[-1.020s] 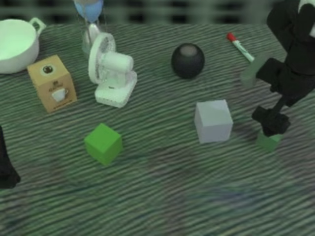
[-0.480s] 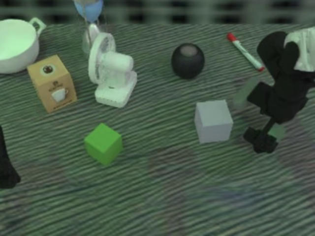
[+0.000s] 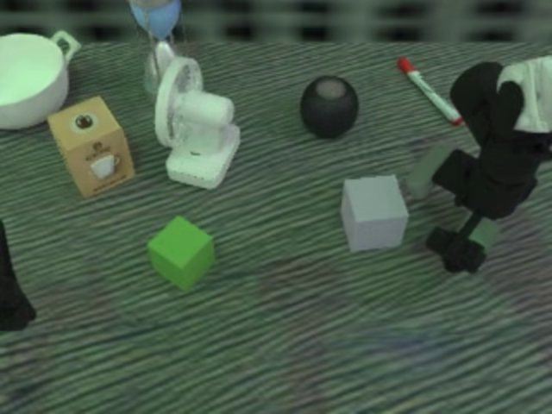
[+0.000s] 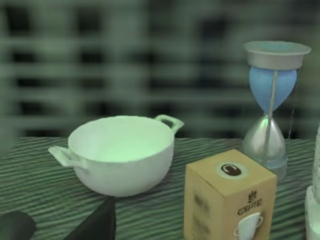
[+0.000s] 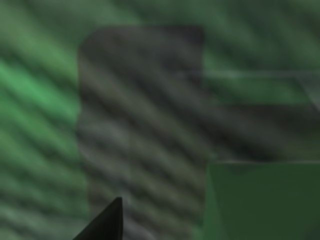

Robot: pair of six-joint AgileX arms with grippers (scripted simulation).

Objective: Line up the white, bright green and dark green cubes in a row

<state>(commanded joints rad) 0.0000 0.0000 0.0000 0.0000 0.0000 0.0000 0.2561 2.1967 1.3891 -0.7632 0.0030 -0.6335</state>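
Since the earlier frame, the right tool [image 3: 466, 244] is shifted slightly toward the white cube [image 3: 374, 212], clamped on the dark green cube [image 3: 484, 233]. Collision with that cube is risked if lowered too near.

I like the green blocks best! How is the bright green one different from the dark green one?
The bright green cube is lime coloured; the dark green cube is dull and dim. The bright green cube looks bigger than the dark green cube. The bright green cube sits alone on the table's left half, while the dark green cube is at the right gripper, partly hidden by it. Both are plain cubes.
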